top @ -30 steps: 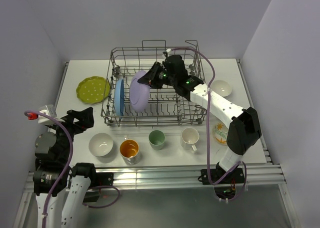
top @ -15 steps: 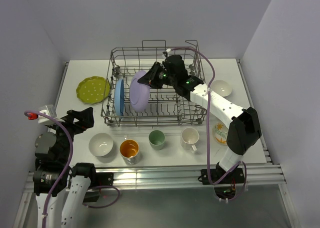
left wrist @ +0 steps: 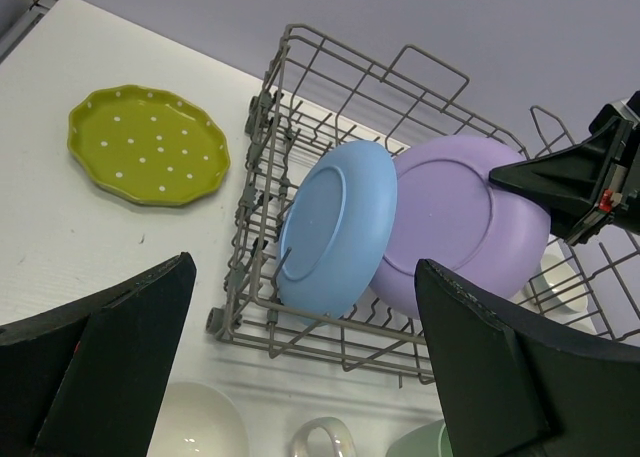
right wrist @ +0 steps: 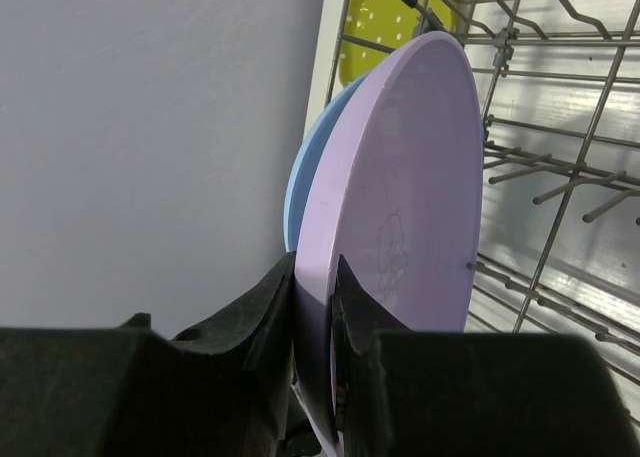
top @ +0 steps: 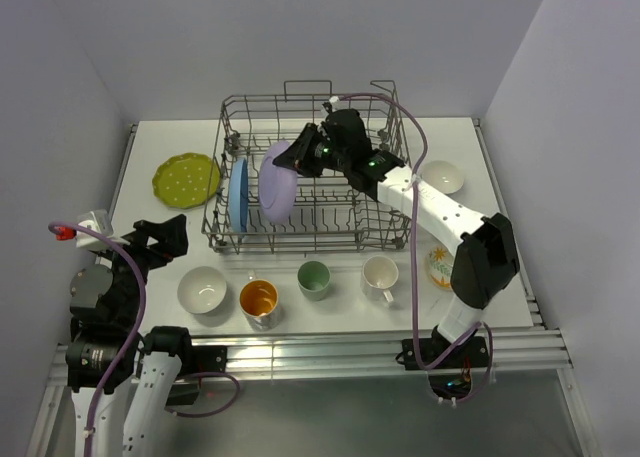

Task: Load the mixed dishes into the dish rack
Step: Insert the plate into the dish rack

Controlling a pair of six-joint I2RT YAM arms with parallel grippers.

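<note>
Round lavender plate (top: 278, 182) is standing on edge in the left half of the grey wire dish rack (top: 310, 245), leaning on or just beside the round blue plate (top: 238, 195). I can't tell from any view whether its bottom edge is seating between tines.

Right gripper (top: 293, 159) is clamping the lavender plate's upper rim, one finger on each face (clear in the wrist view).

Risks, as I'm judging them:
- Releasing before the edge is seating: plate is likely flopping onto the blue one or sliding along the rack floor.
- Pushing further left: lavender is loading the blue plate and could be tipping it into the rack's left wall.
- Pulling out sideways: fingers are dragging the rim with them.

Room: the rack's right half is showing bare tines, and upward looks the cleanest exit. Right arm's purple cable (top: 405, 117) is running close to the rack's far-right handle, a possible snag.

Left gripper (top: 158, 237) is sitting open, well apart, near the front-left table edge (top: 150, 202).
</note>
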